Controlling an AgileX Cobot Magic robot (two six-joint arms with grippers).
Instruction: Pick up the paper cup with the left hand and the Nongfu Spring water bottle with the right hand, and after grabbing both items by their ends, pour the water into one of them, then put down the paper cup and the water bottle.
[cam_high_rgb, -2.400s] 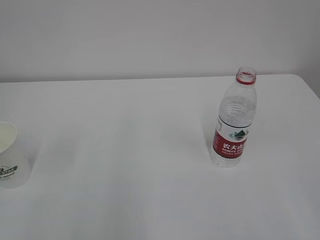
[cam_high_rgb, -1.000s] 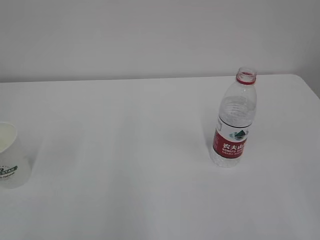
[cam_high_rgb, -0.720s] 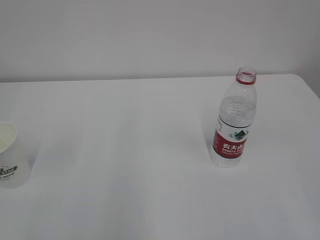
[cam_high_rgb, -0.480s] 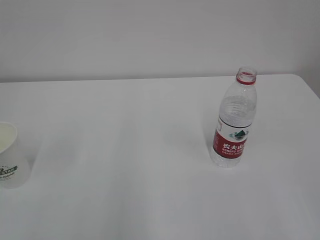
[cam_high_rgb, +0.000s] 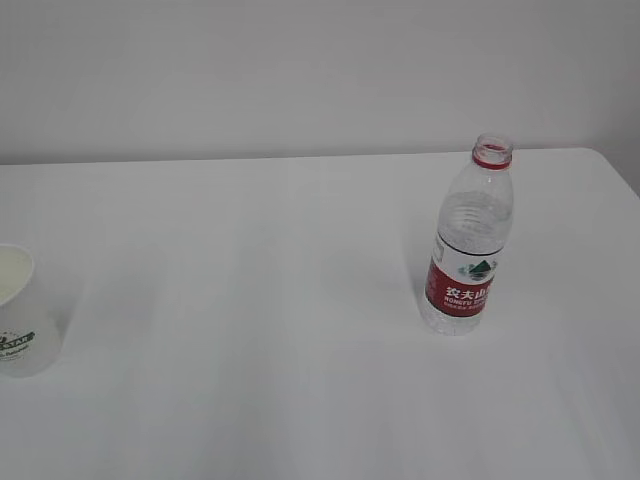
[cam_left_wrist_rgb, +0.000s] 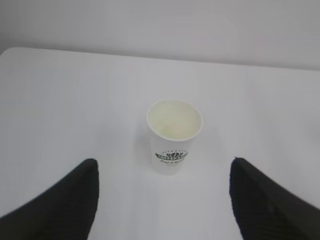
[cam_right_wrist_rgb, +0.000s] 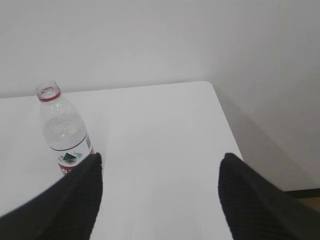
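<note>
The cup (cam_left_wrist_rgb: 174, 136) is standing upright, centred ahead of the wide-open left gripper (cam_left_wrist_rgb: 165, 200); the bottle (cam_right_wrist_rgb: 65, 134) is standing left of the wide-open right gripper (cam_right_wrist_rgb: 160, 197).

Paper cup (cam_high_rgb: 22, 312) upright, far left; uncapped Nongfu Spring water bottle (cam_high_rgb: 468, 240) upright, right, well apart.

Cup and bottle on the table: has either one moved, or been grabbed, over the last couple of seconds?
Nothing has visibly changed. The paper cup stands upright at the table's left edge and the uncapped water bottle stands upright on the right, both where they were. Neither has been taken hold of; no arm appears in the outside view.
</note>
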